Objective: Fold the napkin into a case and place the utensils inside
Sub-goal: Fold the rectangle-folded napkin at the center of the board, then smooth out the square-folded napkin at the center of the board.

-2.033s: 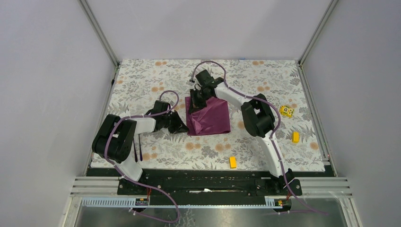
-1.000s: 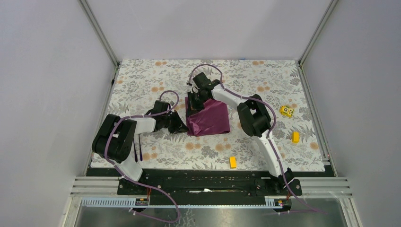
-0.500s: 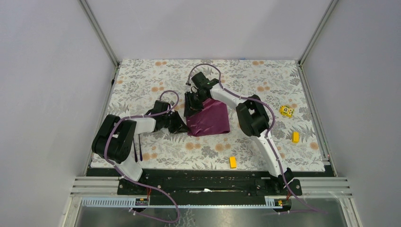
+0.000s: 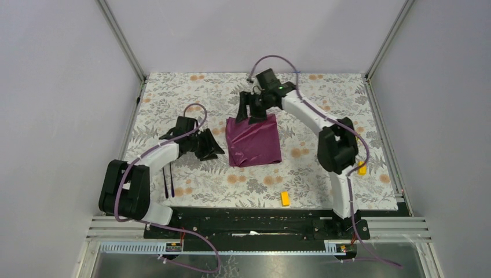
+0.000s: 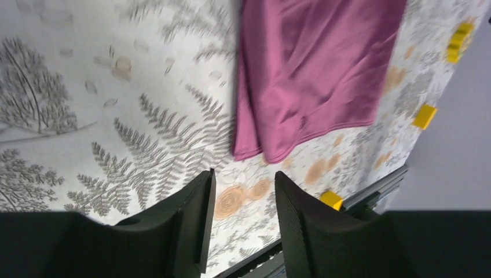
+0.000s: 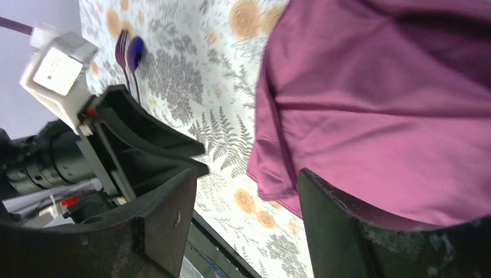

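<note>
Napkin [image 4: 253, 142]: soft, sheeny plum rectangle, rumpled, on leafy-patterned tabletop [image 4: 173, 98]

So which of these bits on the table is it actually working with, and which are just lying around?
Part of the job:
- napkin, mid-table
- utensils, a fork and a spoon side by side, off to the napkin's left

Just lying about:
- yellow blocks, scattered toward the front and right of the table
</note>
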### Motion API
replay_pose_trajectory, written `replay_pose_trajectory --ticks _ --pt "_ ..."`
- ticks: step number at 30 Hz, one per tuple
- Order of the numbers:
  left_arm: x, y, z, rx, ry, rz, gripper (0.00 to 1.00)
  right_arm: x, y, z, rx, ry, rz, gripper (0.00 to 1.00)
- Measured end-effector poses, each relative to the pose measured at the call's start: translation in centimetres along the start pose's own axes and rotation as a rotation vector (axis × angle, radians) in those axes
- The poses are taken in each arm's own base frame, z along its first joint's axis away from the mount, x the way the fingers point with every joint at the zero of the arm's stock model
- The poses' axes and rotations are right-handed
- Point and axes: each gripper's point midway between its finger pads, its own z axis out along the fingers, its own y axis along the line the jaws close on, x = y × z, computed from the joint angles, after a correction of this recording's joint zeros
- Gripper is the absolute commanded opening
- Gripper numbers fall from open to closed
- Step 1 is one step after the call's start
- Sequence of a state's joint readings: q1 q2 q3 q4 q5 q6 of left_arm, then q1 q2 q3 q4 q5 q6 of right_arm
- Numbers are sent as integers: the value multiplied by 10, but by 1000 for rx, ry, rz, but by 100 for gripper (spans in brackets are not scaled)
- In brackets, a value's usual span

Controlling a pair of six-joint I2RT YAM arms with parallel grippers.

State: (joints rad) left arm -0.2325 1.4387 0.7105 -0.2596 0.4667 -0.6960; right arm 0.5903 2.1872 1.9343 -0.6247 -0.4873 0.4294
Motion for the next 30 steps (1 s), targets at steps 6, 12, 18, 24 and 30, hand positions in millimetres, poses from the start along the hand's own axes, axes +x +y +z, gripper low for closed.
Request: replay_pose_trajectory --ticks 6,12,18,24,30 --pt "-76 -55 -8 57 -102 95 59 -26 -55 -70 33 -172 63 70" --pt "-140 -79 27 42 -167 202 57 34 -120 -48 97 -55 189 63" --pt "-159 -68 71 -26 -128 286 44 85 -128 -38 89 46 208 60" --pt "-170 -63 87 -94 -116 347 50 80 -115 -50 52 0 155 56" --pt "-181 -63 93 -135 -106 421 50 75 -111 -51 27 -14 133 55"
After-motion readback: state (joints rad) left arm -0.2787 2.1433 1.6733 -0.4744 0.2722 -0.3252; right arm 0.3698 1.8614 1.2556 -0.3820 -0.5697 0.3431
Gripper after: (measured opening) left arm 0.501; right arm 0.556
